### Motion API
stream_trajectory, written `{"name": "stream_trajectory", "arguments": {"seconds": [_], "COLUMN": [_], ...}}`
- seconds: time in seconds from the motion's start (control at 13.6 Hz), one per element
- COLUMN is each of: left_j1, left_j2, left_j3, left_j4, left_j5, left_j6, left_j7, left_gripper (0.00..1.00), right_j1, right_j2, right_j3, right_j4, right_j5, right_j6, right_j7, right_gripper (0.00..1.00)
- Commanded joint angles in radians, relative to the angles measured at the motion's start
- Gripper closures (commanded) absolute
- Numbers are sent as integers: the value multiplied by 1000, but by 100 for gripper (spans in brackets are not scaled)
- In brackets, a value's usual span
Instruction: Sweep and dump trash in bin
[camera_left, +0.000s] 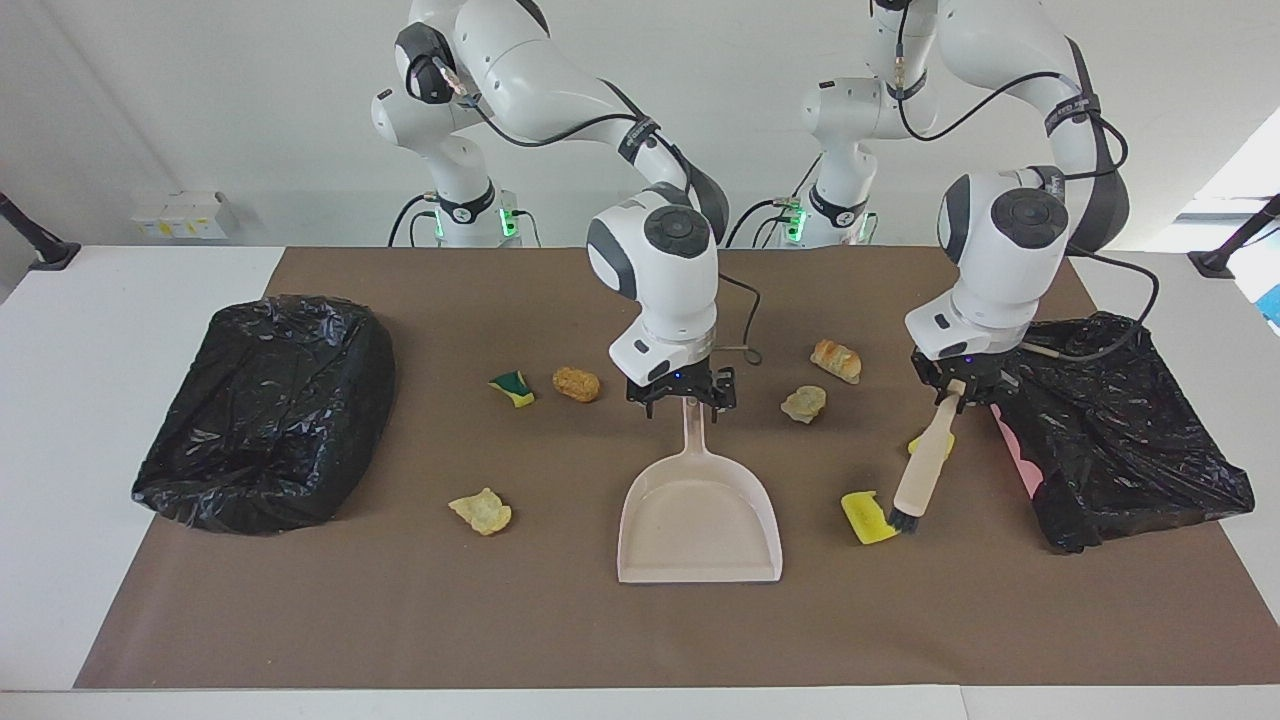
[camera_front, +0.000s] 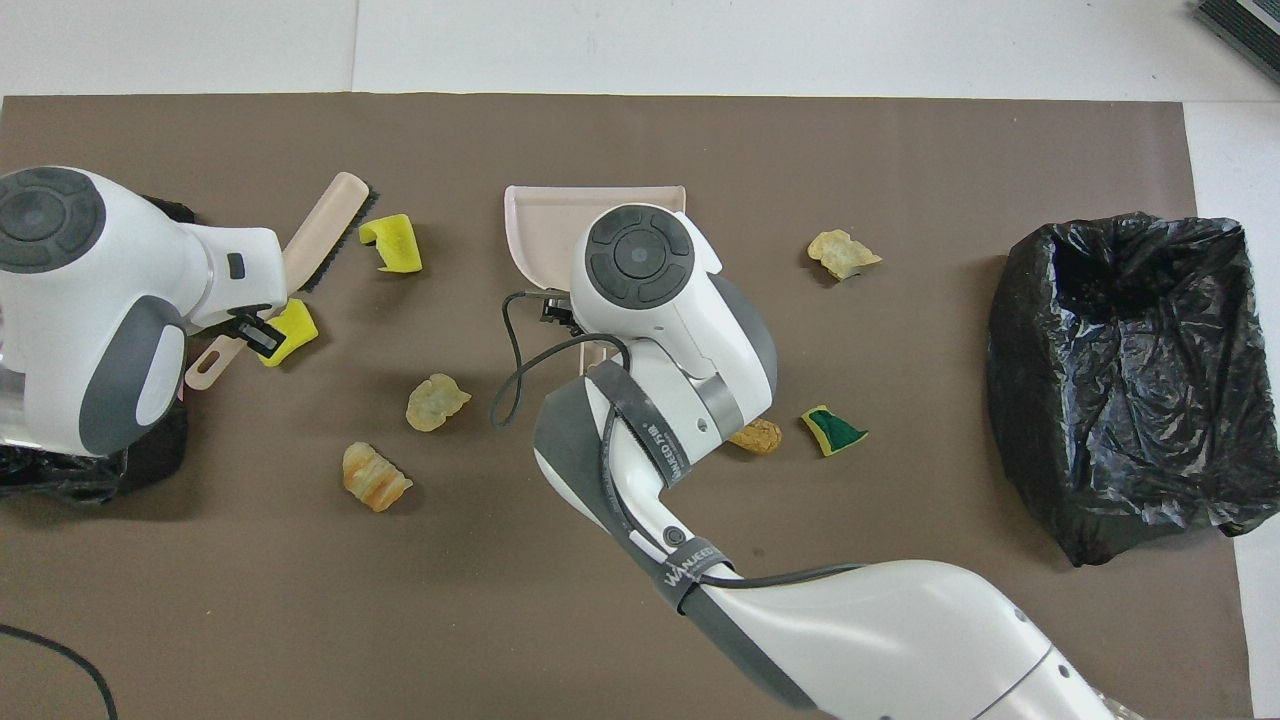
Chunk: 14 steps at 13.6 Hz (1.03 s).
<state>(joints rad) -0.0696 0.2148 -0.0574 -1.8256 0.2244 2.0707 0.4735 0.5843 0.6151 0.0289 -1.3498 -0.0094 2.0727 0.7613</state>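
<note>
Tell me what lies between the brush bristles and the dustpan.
One yellow sponge chunk, right beside the bristles of the brush; bare mat from there to the dustpan. The facing view shows it.

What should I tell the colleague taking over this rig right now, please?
Left gripper: shut on the brush, bristles beside a yellow sponge chunk near the dustpan.
Right gripper: open, at the dustpan's handle, no grip seen.
Trash: seven scraps lie on the mat, including a second yellow chunk partly under the left gripper and a green-and-yellow bit.
Done: brush picked up.
Left: grasp the dustpan, sweep every scrap in, dump in a black-lined bin.
</note>
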Motion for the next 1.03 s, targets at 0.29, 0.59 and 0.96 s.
{"name": "stream_trajectory", "arguments": {"seconds": [0.29, 0.59, 0.96], "left_j1": [22, 27, 18], "left_j2": [224, 229, 192], "left_j3": [13, 13, 11], "left_j4": [207, 187, 132], "left_j5": [148, 151, 151], "left_j6": [137, 160, 91], "left_j7": [335, 344, 537], "left_gripper": [100, 100, 100], "right_j1": [14, 12, 11], "right_j2": [37, 35, 32], "right_j3": [0, 0, 0], "right_j4": [17, 9, -18], "right_j5": [-47, -50, -43], "right_j6": [44, 41, 46], "right_j7": [9, -54, -71], "right_gripper": [50, 100, 55]}}
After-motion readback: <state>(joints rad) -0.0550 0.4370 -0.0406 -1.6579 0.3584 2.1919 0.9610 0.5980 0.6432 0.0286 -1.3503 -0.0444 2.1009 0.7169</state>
